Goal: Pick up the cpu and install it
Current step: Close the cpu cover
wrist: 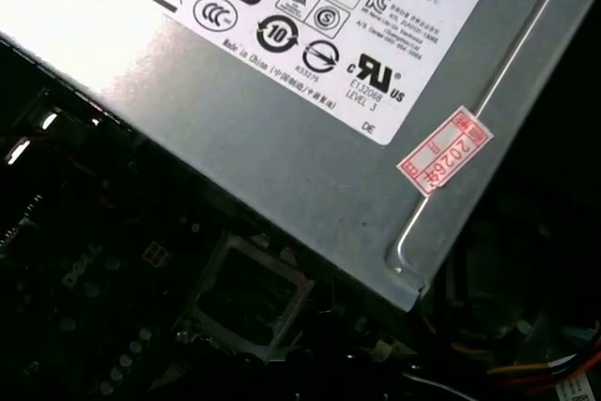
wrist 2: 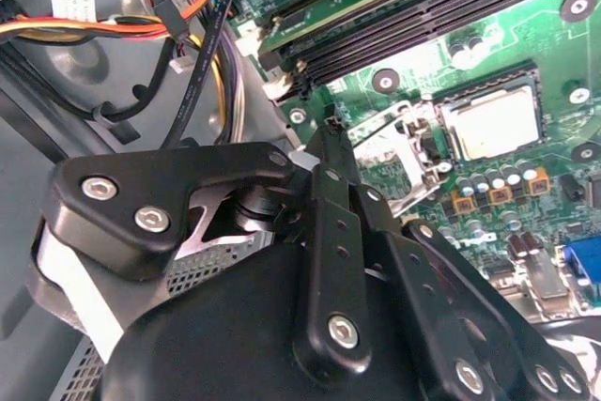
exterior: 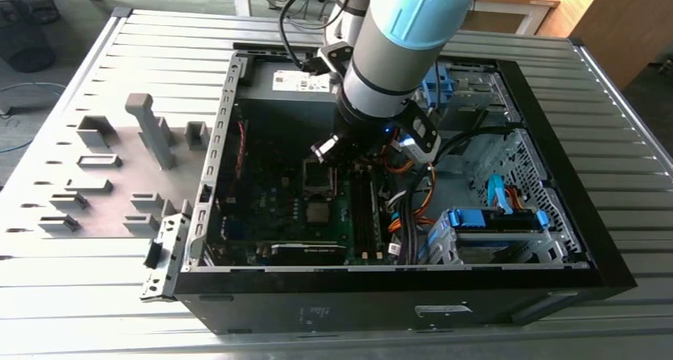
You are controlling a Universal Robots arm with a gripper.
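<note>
The cpu [wrist 2: 488, 124] is a small silver-grey square lying flat in its socket on the green motherboard [wrist 2: 526, 53]. The metal-framed socket bracket [wrist 2: 404, 152] stands flipped open beside it. In the exterior view the cpu [exterior: 318, 212] lies low on the board inside the open computer case [exterior: 221, 147], with the dark bracket [exterior: 318, 177] just above it. My gripper [wrist 2: 329, 133] hangs over the bracket's edge, a short way from the cpu, shut with nothing held. The exterior view has the gripper [exterior: 339, 157] under the blue-and-grey arm, above the bracket.
A grey power supply [wrist: 282, 138] with a white label sits at the case's far end [exterior: 299, 84]. Black memory slots [wrist 2: 451, 16] and bundled cables [wrist 2: 188, 7] flank the socket. Blue drive cages [exterior: 494, 218] fill the exterior view's right. Grey holder frames [exterior: 94, 163] stand on the table outside.
</note>
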